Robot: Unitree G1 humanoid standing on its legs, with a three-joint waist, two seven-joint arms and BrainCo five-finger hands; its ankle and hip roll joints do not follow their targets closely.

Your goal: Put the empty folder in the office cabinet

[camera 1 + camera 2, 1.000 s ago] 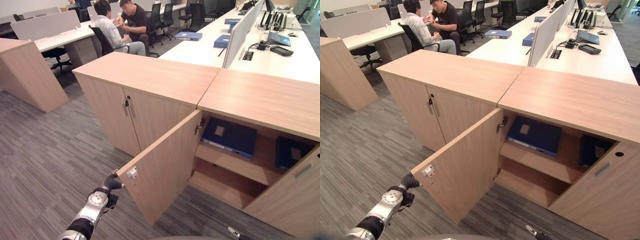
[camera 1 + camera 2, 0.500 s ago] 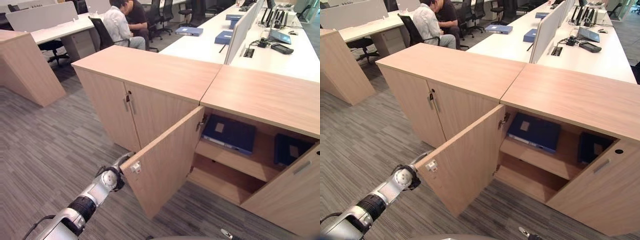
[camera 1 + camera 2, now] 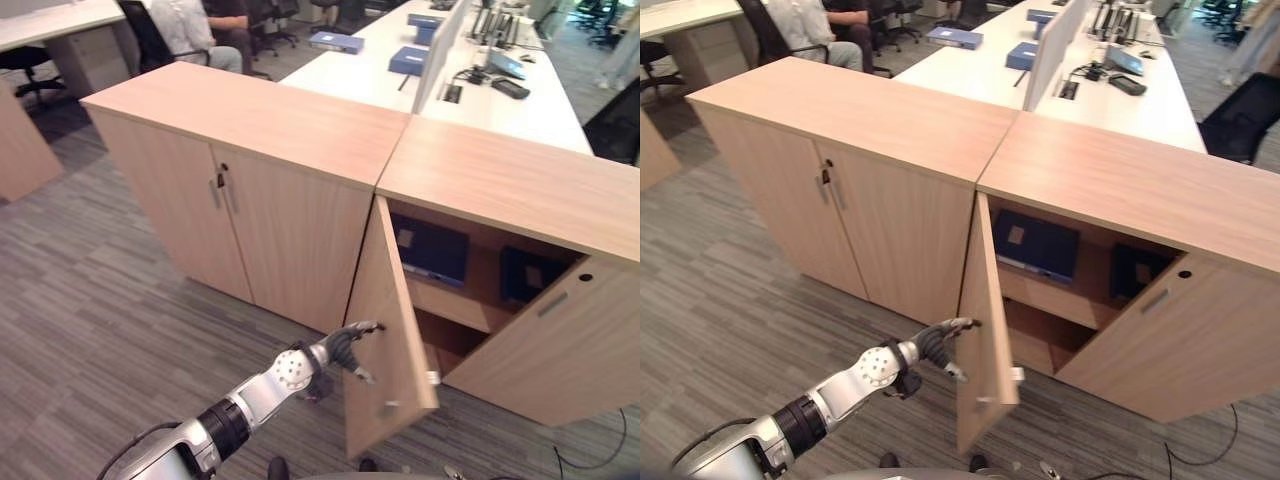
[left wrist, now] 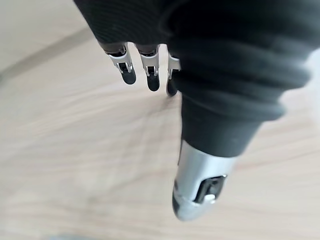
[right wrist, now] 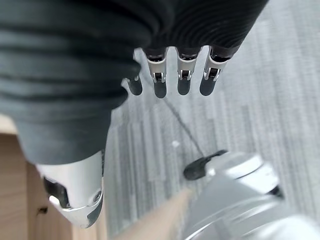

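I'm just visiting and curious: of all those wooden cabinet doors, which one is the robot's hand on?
The left hand presses the half-open door of the right-hand cabinet, edge-on to us; the far-right door is shut, untouched.

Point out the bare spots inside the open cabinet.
The lower shelf is bare below the blue folder. The upper shelf is crowded: a second dark folder sits right. The left door, beside the left robot hand, narrows the opening.

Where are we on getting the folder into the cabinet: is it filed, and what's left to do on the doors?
Looks filed: a blue folder lies on the upper shelf of the office cabinet, another blue folder beside it. In hand: the left hand, fingers straight, pushes the left door, now roughly edge-on. The right hand hangs open over the carpet. Left: shutting that door.
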